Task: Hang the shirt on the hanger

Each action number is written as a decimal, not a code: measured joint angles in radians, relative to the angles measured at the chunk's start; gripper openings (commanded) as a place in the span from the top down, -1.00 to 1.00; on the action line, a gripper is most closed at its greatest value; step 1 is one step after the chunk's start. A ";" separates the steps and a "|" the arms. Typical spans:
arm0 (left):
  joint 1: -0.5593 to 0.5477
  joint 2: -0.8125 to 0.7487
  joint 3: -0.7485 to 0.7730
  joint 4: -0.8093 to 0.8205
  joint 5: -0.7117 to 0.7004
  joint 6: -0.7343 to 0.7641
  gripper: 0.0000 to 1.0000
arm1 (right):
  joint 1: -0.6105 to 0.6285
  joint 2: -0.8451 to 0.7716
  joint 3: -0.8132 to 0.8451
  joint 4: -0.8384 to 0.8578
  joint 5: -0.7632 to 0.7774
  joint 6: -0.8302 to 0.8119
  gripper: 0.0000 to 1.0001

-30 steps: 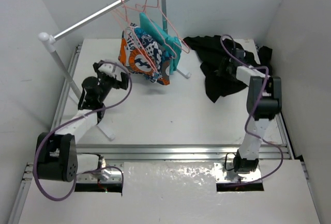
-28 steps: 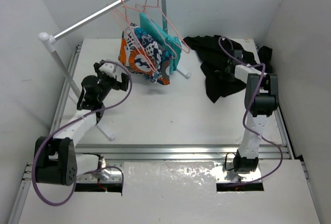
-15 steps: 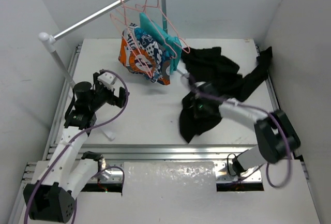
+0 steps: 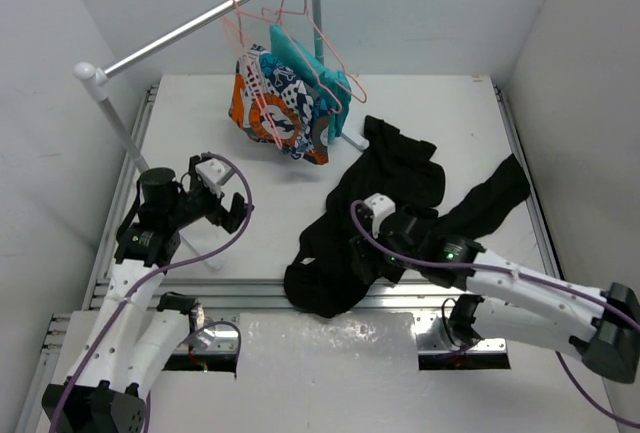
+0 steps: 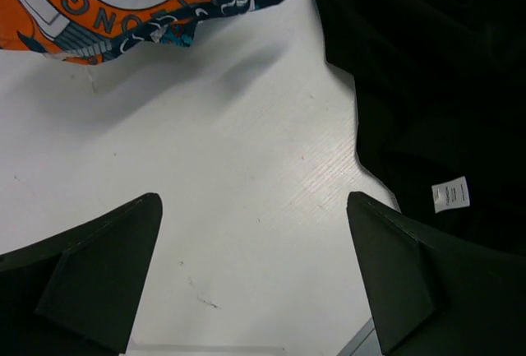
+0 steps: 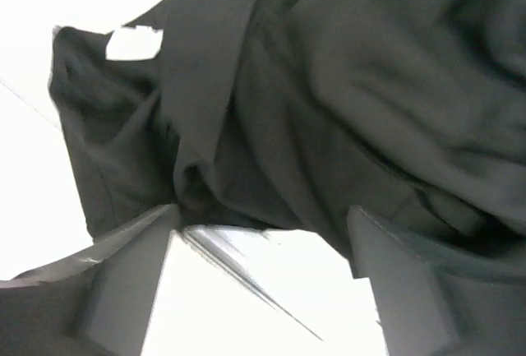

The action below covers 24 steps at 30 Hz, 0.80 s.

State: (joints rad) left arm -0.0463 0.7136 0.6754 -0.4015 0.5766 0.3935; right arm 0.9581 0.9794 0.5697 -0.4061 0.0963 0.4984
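The black shirt [image 4: 400, 188] lies crumpled across the table from the front middle to the right. Its white neck label [image 5: 450, 195] shows in the left wrist view, and the shirt fills the right wrist view [image 6: 345, 85]. My right gripper [image 4: 355, 253] is low over the shirt's front part. Its jaws [image 6: 263, 212] are wide apart, with fabric just beyond the tips and none between them. My left gripper [image 4: 228, 208] is open and empty [image 5: 253, 204] over bare table, left of the shirt. Several salmon-pink hangers [image 4: 335, 53] hang on the rail at the back.
The rail [image 4: 190, 33] runs across the back left on white posts, with a foot [image 4: 205, 253] near my left arm. An orange-white-blue garment [image 4: 270, 103] and a teal garment [image 4: 305, 63] hang from it. The patterned one shows in the left wrist view [image 5: 123, 2].
My right arm swung from the back right to the front middle, and the shirt moved with it toward the front left. My left arm drew back toward the near side.
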 measured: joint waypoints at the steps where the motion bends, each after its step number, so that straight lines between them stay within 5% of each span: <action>1: 0.000 0.000 0.000 -0.012 0.002 0.008 -0.86 | 0.000 -0.048 -0.006 -0.006 0.040 0.004 0.58; 2: 0.000 0.000 0.000 -0.021 0.004 0.019 -0.86 | 0.000 -0.081 -0.008 -0.010 0.075 -0.002 0.90; 3: 0.000 0.000 0.000 -0.029 0.005 0.026 -0.85 | -0.002 -0.102 -0.010 -0.007 0.104 0.000 0.99; 5: 0.000 0.000 0.000 -0.042 0.006 0.042 -0.85 | -0.015 -0.122 -0.010 0.006 0.147 -0.008 -0.17; 7: 0.000 0.002 -0.001 -0.046 0.006 0.051 -0.83 | -0.028 -0.109 -0.011 0.022 0.172 -0.032 -0.77; 24: 0.000 0.048 -0.078 -0.019 -0.036 0.081 -0.78 | -0.029 0.426 0.158 0.288 -0.131 -0.186 -0.54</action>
State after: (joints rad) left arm -0.0463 0.7612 0.5972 -0.4210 0.5404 0.4744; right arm 0.9295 1.4055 0.7273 -0.1181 -0.0349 0.3122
